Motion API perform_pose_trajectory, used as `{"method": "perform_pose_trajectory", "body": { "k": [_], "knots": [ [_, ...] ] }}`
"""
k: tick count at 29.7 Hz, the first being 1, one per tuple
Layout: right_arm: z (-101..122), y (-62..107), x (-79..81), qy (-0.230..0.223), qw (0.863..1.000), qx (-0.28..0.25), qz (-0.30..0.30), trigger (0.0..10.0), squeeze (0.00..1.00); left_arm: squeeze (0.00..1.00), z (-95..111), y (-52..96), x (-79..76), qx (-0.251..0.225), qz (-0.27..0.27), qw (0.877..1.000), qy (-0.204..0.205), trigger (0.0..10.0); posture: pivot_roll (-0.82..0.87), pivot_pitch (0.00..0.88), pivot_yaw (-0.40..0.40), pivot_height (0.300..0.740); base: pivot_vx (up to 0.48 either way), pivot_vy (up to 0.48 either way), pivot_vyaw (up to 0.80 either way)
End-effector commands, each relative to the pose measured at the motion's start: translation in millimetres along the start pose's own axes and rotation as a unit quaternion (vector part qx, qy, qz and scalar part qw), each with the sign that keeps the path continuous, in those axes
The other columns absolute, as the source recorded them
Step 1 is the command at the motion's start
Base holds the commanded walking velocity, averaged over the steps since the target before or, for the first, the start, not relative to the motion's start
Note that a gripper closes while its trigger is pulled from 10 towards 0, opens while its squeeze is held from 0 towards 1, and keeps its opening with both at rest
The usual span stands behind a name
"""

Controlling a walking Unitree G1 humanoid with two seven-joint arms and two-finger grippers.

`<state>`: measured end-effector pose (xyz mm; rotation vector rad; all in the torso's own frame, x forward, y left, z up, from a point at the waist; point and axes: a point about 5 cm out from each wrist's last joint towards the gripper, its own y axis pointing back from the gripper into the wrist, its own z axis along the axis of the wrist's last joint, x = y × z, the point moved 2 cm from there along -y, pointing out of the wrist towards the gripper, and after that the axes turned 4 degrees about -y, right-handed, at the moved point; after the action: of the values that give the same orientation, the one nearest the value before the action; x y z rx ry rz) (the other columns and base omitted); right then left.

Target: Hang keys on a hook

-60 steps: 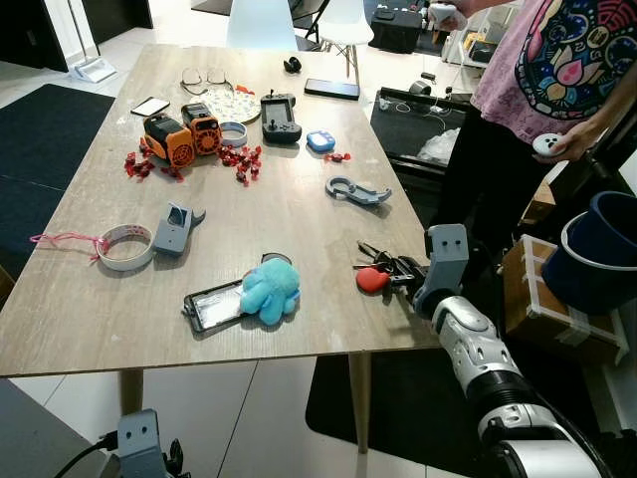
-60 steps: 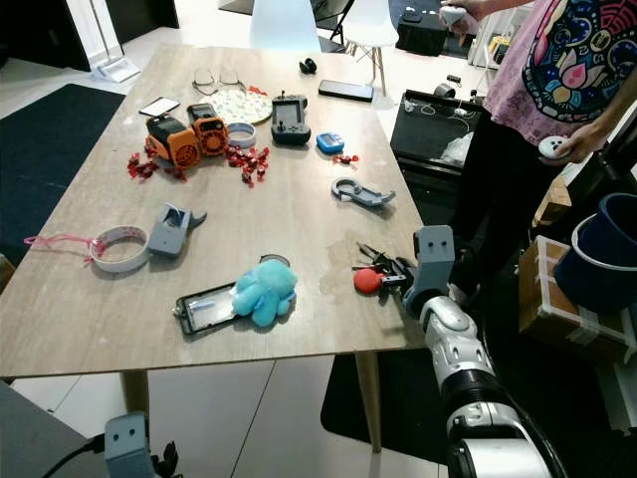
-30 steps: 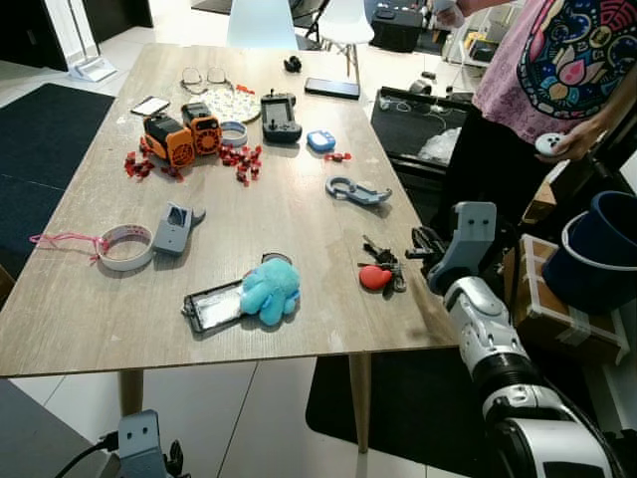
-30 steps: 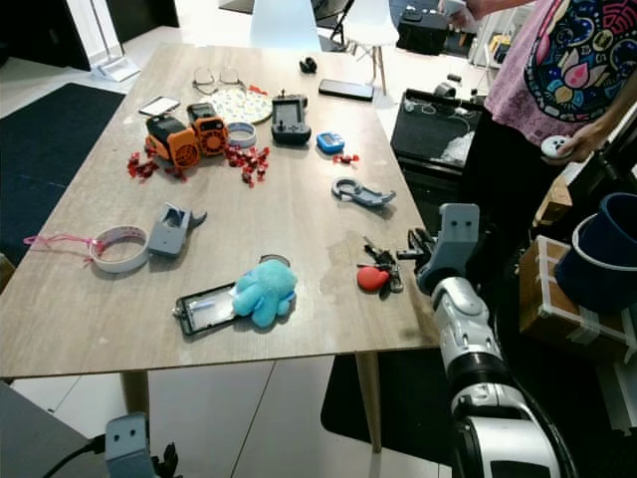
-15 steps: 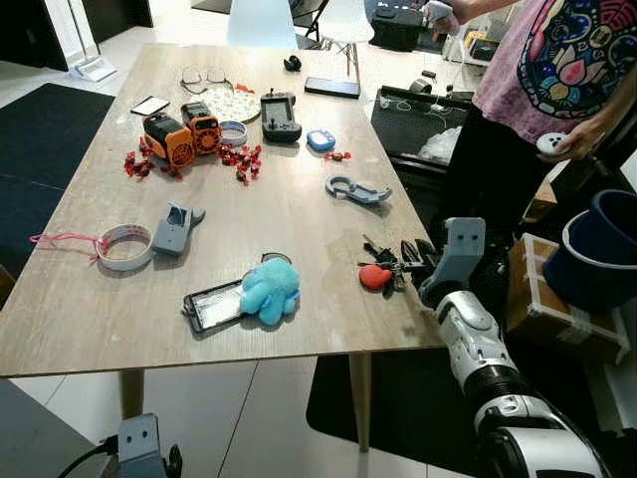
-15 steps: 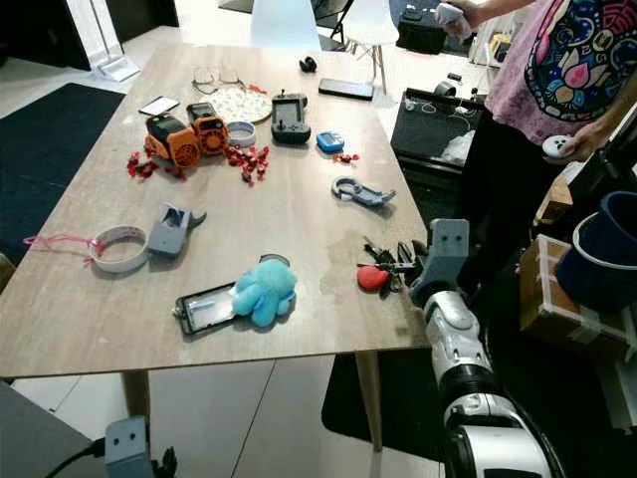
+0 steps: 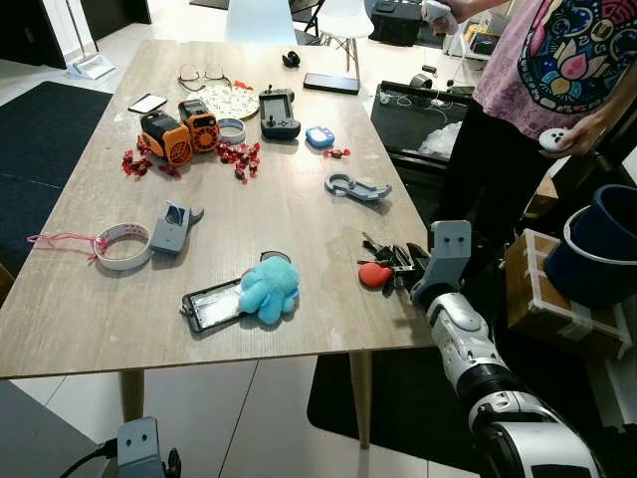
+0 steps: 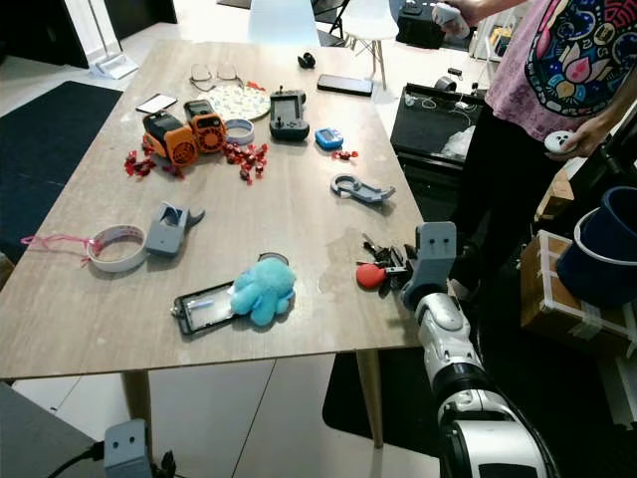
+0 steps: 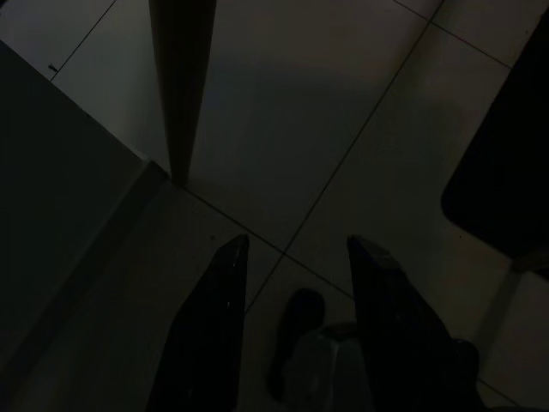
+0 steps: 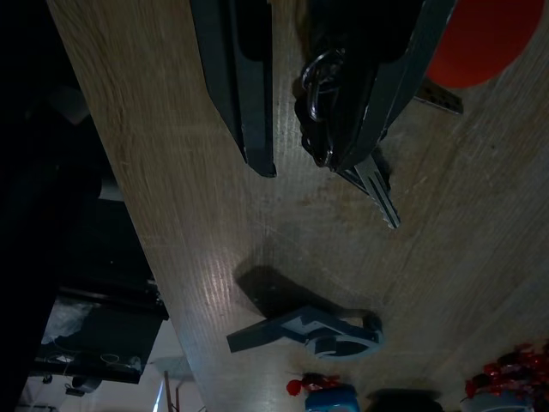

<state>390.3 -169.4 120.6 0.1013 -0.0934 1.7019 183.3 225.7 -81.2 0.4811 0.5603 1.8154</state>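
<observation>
The keys (image 7: 385, 257), a dark bunch with a round red tag (image 7: 374, 274), lie on the wooden table (image 7: 299, 214) near its right edge. My right gripper (image 7: 408, 263) rests low at the bunch, open. In the right wrist view its fingers (image 10: 242, 94) straddle the key ring (image 10: 316, 103), which lies against one finger with a gap to the other. A grey hook-shaped piece (image 7: 356, 188) lies flat on the table a little beyond the keys. My left gripper (image 9: 298, 246) hangs open over the light floor.
A person (image 7: 557, 80) stands close by the table's right side, holding a white controller (image 7: 550, 139). A blue bucket (image 7: 600, 247) and a cardboard box (image 7: 562, 309) sit at the right. A blue plush (image 7: 269, 291), a tape roll (image 7: 122, 246) and orange toys (image 7: 181, 131) lie on the table.
One second ago my right gripper was lifted and off to the right of the keys. It has since come back down and left onto the bunch. The keys lie nearly where they were.
</observation>
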Motion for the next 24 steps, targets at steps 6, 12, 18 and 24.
{"method": "perform_pose_trajectory", "body": {
  "k": [6, 12, 18, 24],
  "knots": [
    [-9.5, 2.9, -0.4, 0.014, 1.0, 0.014, -0.004, 10.0, 0.0, 0.0, -5.3, 2.6, 3.5, 0.007, 0.003, 1.0, -0.005, 10.0, 0.08, 0.141, -0.082, 0.74, 0.0, 0.0, 0.0],
    [-13.5, 4.5, 1.2, 0.021, 1.0, 0.018, -0.002, 10.0, 0.0, 0.0, -4.4, 2.4, 3.0, 0.006, 0.001, 1.0, -0.009, 10.0, 0.08, 0.138, -0.082, 0.74, 0.0, 0.0, 0.0],
    [-18.9, 6.5, 2.5, 0.033, 0.999, 0.025, -0.002, 10.0, 0.0, 0.0, -4.4, 2.8, 2.9, 0.004, -0.001, 1.0, -0.013, 10.0, 0.08, 0.132, -0.082, 0.74, 0.0, 0.0, 0.0],
    [-22.3, 8.0, 2.1, 0.044, 0.999, 0.029, -0.006, 10.0, 0.0, 0.0, -4.0, 2.9, 2.7, 0.003, -0.002, 1.0, -0.015, 10.0, 0.08, 0.127, -0.08, 0.74, 0.0, 0.0, 0.0]
  ]
}}
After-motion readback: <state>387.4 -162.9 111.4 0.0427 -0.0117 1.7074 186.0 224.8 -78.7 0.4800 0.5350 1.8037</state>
